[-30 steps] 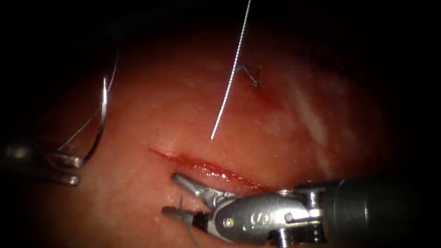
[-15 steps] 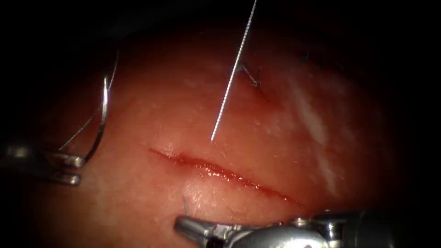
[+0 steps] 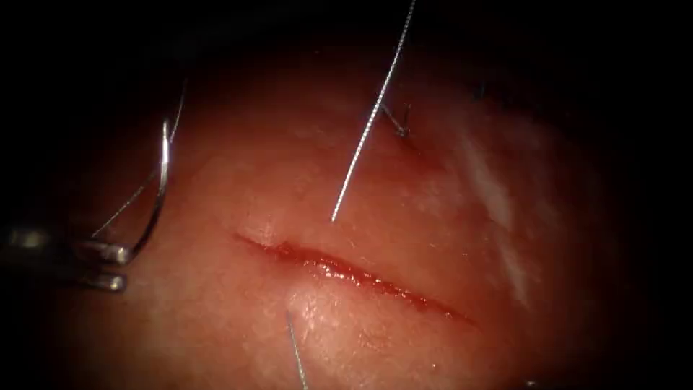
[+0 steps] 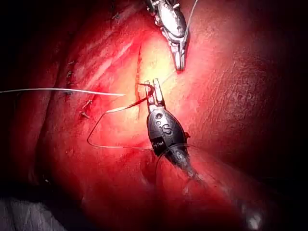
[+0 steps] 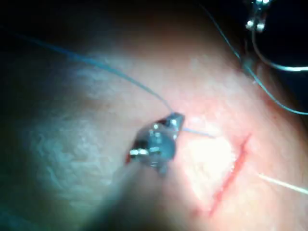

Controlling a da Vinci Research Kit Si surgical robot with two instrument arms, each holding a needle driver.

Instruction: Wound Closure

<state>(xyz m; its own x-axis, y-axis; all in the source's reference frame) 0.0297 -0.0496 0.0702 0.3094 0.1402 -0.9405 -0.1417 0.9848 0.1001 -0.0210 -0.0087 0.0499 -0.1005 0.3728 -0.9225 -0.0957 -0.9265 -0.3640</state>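
Far left of the cut [image 3: 346,271], the left gripper [image 3: 108,266] is clamped on the needle [image 3: 160,189], clear of the tissue [image 3: 238,339]; right gripper [image 5: 169,126] pinches thread [image 3: 294,354].

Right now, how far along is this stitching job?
Done: one knotted stitch farther up, and thread emerging on both sides of the cut. In hand: left pincer holds the needle near one end, clear of the tissue, left of the cut; right pincer grips thread. Left, seemingly: tying and closing the open cut.
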